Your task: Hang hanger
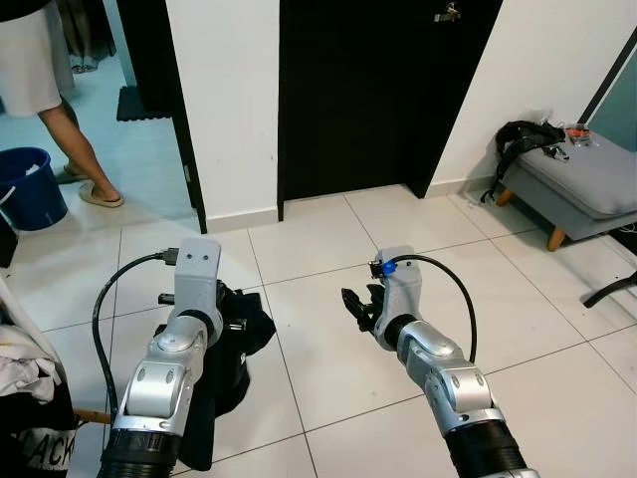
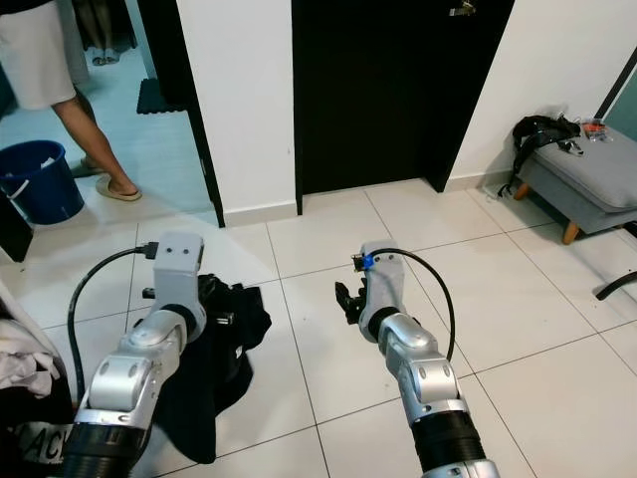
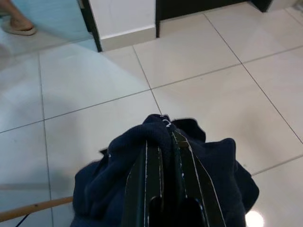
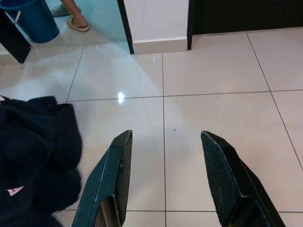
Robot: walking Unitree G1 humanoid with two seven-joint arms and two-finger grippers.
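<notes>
The left hand [image 3: 165, 156] was clamped on a dark garment [image 3: 118, 175] hanging over the floor [image 1: 328, 329]; the hanger [image 3: 33, 209] was mostly hidden beneath it. The right hand [image 4: 165, 179] was held forward, fingers apart, holding nothing.

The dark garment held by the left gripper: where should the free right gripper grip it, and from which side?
Probably the loose lobe of the dark garment bulging toward the right gripper, which is open. Come from the robot's right; the left gripper is shut on its top fold.
</notes>
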